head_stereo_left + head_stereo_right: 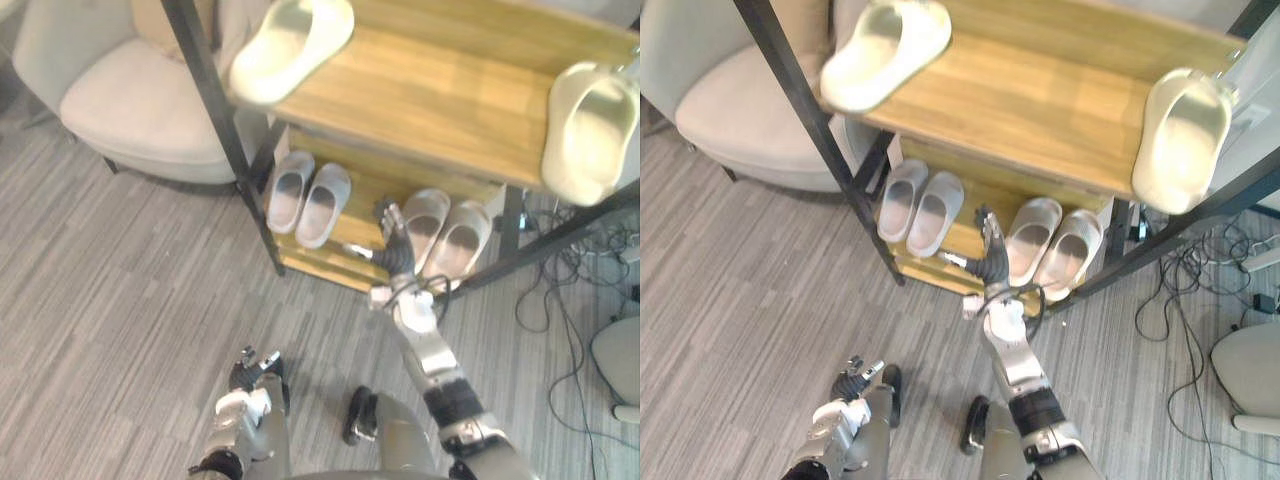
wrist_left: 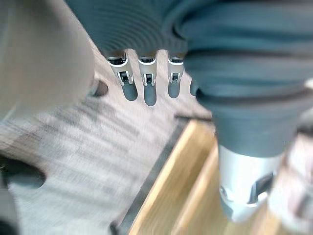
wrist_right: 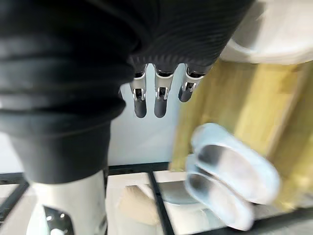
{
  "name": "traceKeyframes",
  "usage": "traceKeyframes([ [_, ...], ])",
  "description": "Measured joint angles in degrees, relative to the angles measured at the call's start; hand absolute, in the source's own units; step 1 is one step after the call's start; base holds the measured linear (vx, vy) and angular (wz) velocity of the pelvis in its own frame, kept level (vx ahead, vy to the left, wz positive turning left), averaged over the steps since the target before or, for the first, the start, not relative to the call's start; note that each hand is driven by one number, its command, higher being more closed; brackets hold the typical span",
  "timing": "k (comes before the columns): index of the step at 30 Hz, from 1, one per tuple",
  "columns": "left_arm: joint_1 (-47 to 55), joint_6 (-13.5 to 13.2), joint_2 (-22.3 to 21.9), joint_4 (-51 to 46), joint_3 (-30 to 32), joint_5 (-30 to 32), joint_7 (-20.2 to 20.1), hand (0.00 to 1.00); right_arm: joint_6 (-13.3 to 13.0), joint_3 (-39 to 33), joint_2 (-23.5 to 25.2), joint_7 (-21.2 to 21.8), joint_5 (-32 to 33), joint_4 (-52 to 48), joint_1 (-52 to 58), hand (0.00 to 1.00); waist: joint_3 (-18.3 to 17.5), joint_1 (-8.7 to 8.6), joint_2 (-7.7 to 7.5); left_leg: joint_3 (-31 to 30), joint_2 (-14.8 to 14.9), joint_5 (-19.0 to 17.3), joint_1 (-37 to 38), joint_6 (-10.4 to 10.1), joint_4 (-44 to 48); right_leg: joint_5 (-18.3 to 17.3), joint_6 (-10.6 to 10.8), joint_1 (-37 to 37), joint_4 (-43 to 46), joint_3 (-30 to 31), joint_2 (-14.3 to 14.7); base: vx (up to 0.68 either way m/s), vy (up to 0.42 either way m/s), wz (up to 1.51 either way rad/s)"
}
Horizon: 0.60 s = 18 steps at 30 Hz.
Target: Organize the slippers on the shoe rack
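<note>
A wooden shoe rack (image 1: pixel 430 100) with black posts stands ahead. On its top shelf lie two cream slippers: one (image 1: pixel 290 45) overhangs the left edge and the other (image 1: pixel 590 130) overhangs the right edge. On the lower shelf sit a grey pair (image 1: pixel 308 198) on the left and a beige pair (image 1: pixel 445 232) on the right. My right hand (image 1: pixel 397 245) is open and empty between the two pairs, beside the beige one. In the right wrist view its straight fingers (image 3: pixel 159 100) point past the grey pair (image 3: pixel 230 171). My left hand (image 1: pixel 255 372) hangs open low over the carpet.
A light armchair (image 1: pixel 140 100) stands to the left of the rack, close to its black front post (image 1: pixel 215 110). Loose cables (image 1: pixel 570 290) lie on the carpet to the right, near a white rounded object (image 1: pixel 620 365). Grey striped carpet (image 1: pixel 120 300) lies in front.
</note>
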Motion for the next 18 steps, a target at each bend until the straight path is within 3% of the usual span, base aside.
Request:
traceKeyframes([
  [4,0.95,-0.1,2.01,-1.31,-8.53,1.88,-0.55,0.0,0.42,-2.54,-1.49,2.22,-1.39,16.12,2.85,0.0,-1.71,-0.81,1.36,0.22,-0.69,4.35,8.23,0.17,-11.35,3.52,1.09,7.16,-9.37,-0.62,1.1,0.17,0.044,0.02],
  [9,0.91,-0.54,4.46,-2.35,-10.52,3.59,-1.29,0.0,1.52,-10.1,-2.28,2.68,-2.22,31.1,6.74,0.0,-2.61,-1.66,3.05,0.67,-1.06,5.57,14.6,0.56,-16.88,6.58,2.13,14.26,-17.45,-0.52,2.2,0.1,0.03,-0.06],
  [18,-2.7,-0.23,5.16,-5.15,-21.84,7.57,-1.17,0.0,3.06,-17.65,-2.3,2.25,-4.48,41.01,11.26,0.0,-3.34,-3.79,4.43,0.34,-2.07,7.34,19.75,1.3,-21.49,10.39,2.89,20.44,-25.01,-0.59,3.17,0.0,0.03,0.0],
])
